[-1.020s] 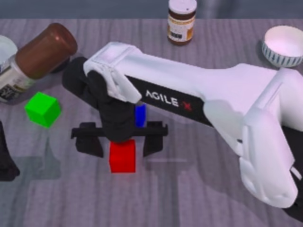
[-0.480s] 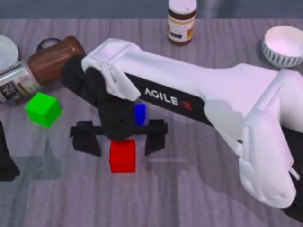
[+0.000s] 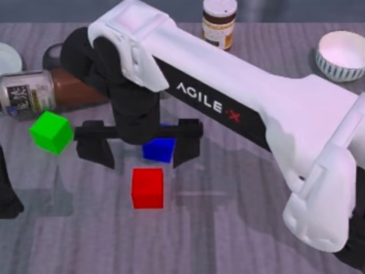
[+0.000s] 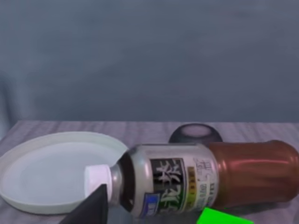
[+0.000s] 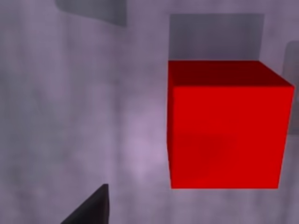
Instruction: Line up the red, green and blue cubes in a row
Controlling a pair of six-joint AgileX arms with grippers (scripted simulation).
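Note:
The red cube [image 3: 147,187] sits alone on the table and fills the right wrist view [image 5: 229,126], with one dark fingertip [image 5: 93,210] well to its side. My right gripper [image 3: 140,153] hangs open above the table just behind it, its fingers spread wide. The blue cube [image 3: 158,149] lies below, between those fingers and partly hidden by the wrist. At the left, the green cube [image 3: 51,131] rests right in front of the fallen brown bottle [image 3: 51,91]; its corner [image 4: 224,218] shows in the left wrist view. My left gripper [image 3: 5,194] is parked at the left edge.
The brown bottle [image 4: 187,177] lies on its side, cap toward a white plate [image 4: 46,172] at the far left. A dark round object [image 4: 195,134] sits behind it. A labelled jar [image 3: 219,23] stands at the back, a white bowl [image 3: 341,54] at the back right.
My right gripper has lifted off the red cube and drawn back, uncovering the blue cube. The red cube has stayed put. The brown bottle has swung round to lie more level, left to right.

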